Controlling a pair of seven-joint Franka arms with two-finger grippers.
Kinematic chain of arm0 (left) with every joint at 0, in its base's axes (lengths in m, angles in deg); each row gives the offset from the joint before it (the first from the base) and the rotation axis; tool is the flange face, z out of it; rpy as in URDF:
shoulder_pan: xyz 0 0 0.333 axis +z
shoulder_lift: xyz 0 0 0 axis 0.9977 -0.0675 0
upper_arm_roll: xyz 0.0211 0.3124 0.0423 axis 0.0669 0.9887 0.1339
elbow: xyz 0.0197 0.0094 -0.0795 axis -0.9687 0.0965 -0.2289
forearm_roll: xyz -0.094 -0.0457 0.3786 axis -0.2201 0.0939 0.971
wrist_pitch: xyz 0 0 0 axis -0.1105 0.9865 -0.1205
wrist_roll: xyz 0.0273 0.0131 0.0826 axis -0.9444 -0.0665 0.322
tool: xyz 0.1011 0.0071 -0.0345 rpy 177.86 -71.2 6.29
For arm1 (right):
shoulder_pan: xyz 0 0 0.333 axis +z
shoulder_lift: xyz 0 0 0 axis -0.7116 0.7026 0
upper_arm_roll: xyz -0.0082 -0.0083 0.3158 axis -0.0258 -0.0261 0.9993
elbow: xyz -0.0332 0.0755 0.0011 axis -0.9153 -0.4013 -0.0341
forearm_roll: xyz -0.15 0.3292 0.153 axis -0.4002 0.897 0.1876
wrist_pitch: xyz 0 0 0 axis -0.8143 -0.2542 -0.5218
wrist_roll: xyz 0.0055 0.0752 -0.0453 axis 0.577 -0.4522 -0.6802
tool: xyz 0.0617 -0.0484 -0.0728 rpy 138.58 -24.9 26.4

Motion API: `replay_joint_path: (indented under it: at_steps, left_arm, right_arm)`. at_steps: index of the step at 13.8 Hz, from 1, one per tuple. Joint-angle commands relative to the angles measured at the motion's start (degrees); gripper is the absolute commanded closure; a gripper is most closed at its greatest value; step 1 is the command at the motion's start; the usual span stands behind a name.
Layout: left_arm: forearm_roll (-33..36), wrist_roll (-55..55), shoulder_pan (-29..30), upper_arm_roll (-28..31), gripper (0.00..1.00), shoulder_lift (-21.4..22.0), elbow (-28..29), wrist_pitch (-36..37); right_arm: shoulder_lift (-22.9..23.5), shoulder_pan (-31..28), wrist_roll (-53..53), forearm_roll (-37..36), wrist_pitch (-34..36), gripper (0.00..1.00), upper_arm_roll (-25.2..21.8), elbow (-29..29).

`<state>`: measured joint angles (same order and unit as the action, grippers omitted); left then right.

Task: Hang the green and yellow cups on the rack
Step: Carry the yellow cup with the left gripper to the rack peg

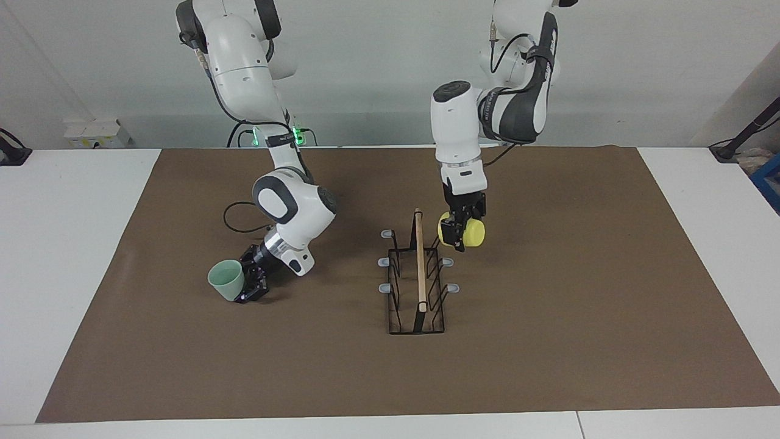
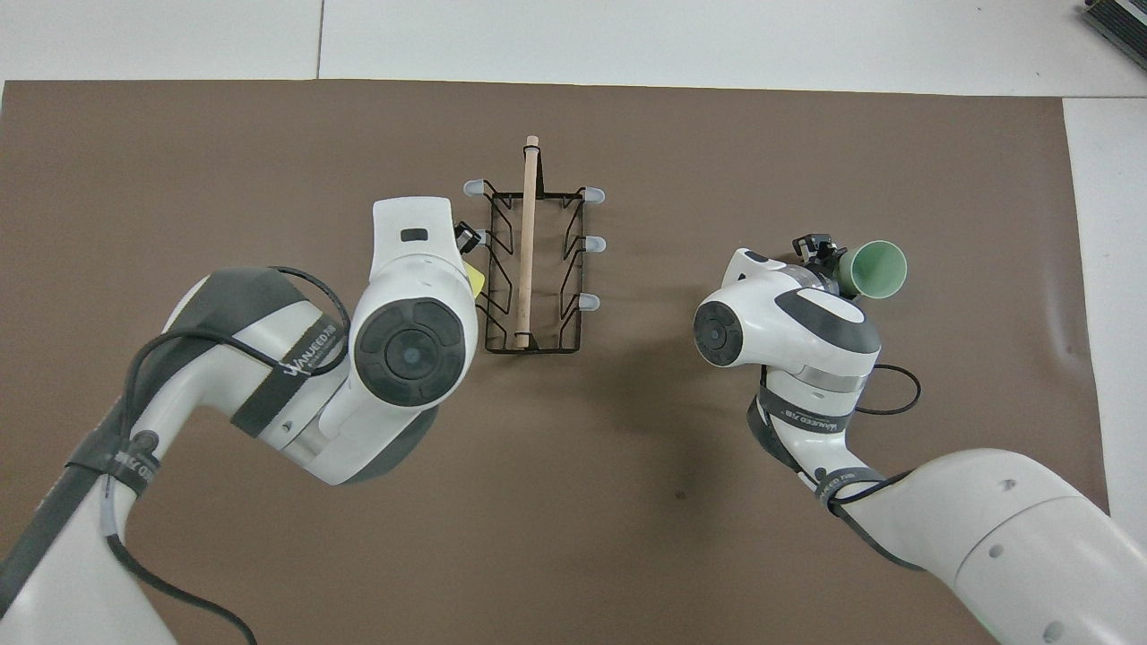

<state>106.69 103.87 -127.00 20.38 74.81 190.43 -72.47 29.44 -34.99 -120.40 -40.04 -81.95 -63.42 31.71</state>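
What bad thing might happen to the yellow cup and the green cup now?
1. The left gripper holds the bright yellow plastic cup right beside the black wire rack with the wooden rod. If it misses a grey-tipped prong, the cup may knock the light rack over.
2. The right gripper grips the pale green plastic cup around its body, low on the brown mat. It might slip out when lifted.

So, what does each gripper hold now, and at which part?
Left gripper: the bright yellow plastic cup, gripped at its wall, over the black wire rack. Right gripper: the pale green plastic cup, around its body.
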Motion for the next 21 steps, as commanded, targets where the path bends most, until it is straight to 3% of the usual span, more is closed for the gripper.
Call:
replay_joint_path:
  at_steps: [1, 2, 3, 4, 5, 13, 17, 21]
  left_arm:
    - [4.64, 5.09, -3.16, 0.98, 1.0, 4.06, 4.71, 1.88]
    - [4.74, 5.71, -3.34, 0.89, 1.0, 4.06, 4.71, 1.88]
    - [4.74, 5.72, -3.43, 0.71, 0.64, 4.06, 4.71, 1.8]
    - [4.83, 5.63, -3.43, 0.62, 0.13, 4.06, 4.71, 1.45]
    - [4.74, 5.72, -3.43, 0.45, 0.0, 4.06, 4.63, 0.92]
    - [4.04, 3.7, -3.17, 0.36, 0.0, 3.27, 3.58, -2.43]
    - [3.95, -7.44, -1.42, 0.45, 0.0, 3.01, 1.91, -1.9]
    - [0.72, -22.79, 4.37, 0.36, 0.0, 3.18, 1.29, -1.98]
  right_arm:
    - [-0.17, -1.14, -1.64, -1.85, -0.84, 1.0, 0.28, 0.31]
    - [-0.17, -1.23, -1.73, -1.85, -0.93, 1.0, 0.28, 0.31]
    - [-0.17, -1.4, -1.82, -1.85, -0.84, 1.0, 0.28, 0.31]
    - [-0.17, -1.49, -2.17, -1.76, -0.84, 1.0, 0.28, 0.05]
    - [-0.26, -1.67, -3.21, -0.98, -0.75, 1.0, 0.28, -0.56]
    - [-5.79, -1.05, -7.96, 8.06, 1.45, 1.0, 0.46, -0.75]
    - [-8.78, -0.97, -9.2, 15.36, 0.83, 1.0, 0.55, -0.66]
    - [-12.64, -0.53, -9.29, 22.39, 1.35, 1.0, 3.44, -0.75]
